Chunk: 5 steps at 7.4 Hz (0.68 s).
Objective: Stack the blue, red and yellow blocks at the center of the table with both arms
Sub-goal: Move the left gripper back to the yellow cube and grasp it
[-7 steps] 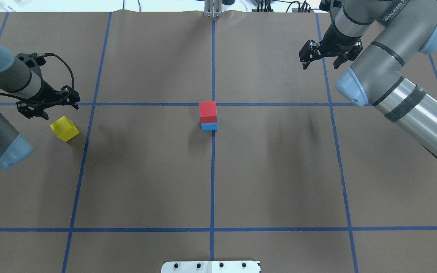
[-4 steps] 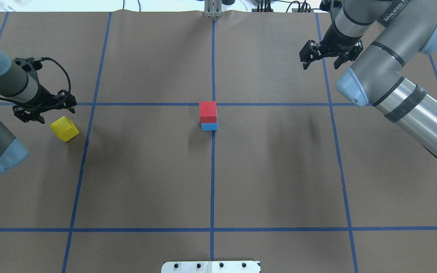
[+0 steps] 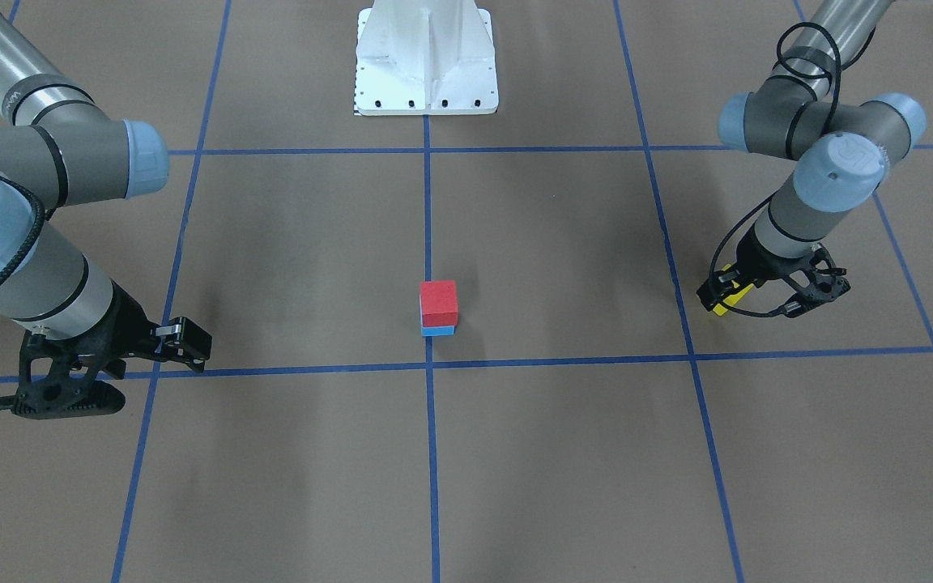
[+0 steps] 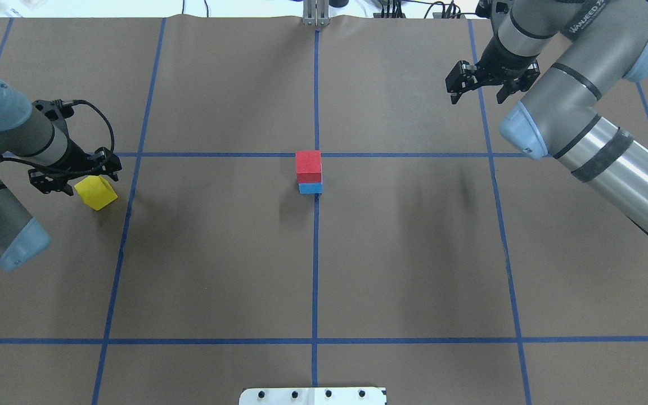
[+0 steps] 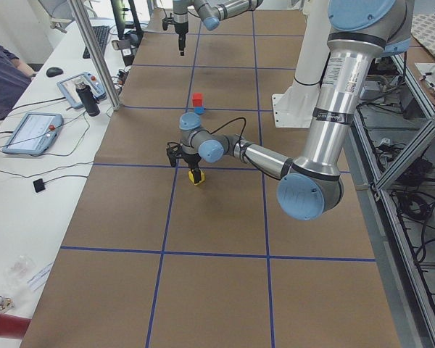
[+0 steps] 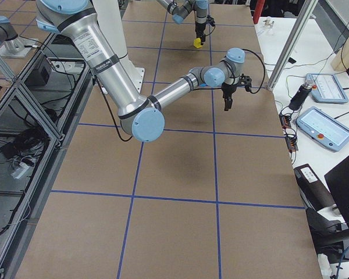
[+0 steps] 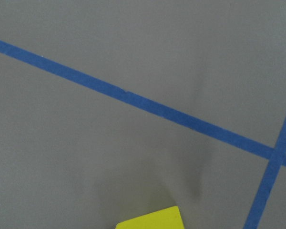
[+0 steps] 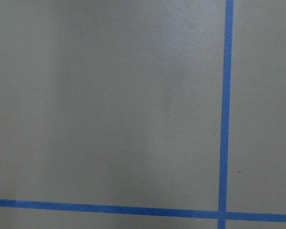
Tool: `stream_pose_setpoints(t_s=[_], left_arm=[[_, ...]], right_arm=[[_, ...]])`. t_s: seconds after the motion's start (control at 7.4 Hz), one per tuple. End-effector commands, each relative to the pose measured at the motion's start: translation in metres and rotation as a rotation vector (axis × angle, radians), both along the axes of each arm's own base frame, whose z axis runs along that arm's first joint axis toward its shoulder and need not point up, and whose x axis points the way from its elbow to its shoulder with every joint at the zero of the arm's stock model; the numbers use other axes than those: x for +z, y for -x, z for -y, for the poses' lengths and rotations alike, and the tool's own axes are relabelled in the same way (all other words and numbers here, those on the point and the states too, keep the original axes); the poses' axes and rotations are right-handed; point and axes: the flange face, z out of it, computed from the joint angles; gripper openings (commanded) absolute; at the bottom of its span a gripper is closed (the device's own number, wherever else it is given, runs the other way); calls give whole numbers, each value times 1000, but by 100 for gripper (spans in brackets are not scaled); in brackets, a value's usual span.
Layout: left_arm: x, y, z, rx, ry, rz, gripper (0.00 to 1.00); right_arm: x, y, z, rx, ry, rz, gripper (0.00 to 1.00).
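A red block sits on a blue block at the table's centre; the stack also shows in the front view. A yellow block lies alone on the table far to the left. It is tilted to the grid lines. My left gripper is open and empty, just over the yellow block's far edge. In the front view this gripper hides most of the yellow block. The left wrist view shows only a corner of the block. My right gripper is open and empty at the far right.
Blue tape lines divide the brown table into squares. The robot's white base plate is at the near edge. A side bench with tablets runs along the far side, and a person sits there.
My left gripper has moved nearer, from beside the yellow block to over its far edge. The right gripper has barely moved. The blocks have not moved.
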Motion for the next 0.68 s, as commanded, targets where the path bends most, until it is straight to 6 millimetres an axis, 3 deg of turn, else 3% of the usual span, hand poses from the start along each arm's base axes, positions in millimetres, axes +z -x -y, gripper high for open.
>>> stream_pose_setpoints(t_s=[0.0, 0.14, 0.27, 0.41, 0.54], left_arm=[[11, -4, -11, 15, 13, 12, 100], [0, -3, -16, 20, -2, -3, 100], [-3, -3, -29, 34, -9, -10, 89], [-5, 4, -40, 38, -10, -12, 7], [-5, 5, -41, 37, -8, -9, 0]], right_arm=[[-2, 0, -1, 0, -3, 2, 99], [0, 0, -1, 1, -2, 0, 99], [-1, 0, -1, 2, -1, 0, 99], [-1, -1, -1, 2, -3, 2, 99], [-1, -1, -1, 2, -1, 1, 99]])
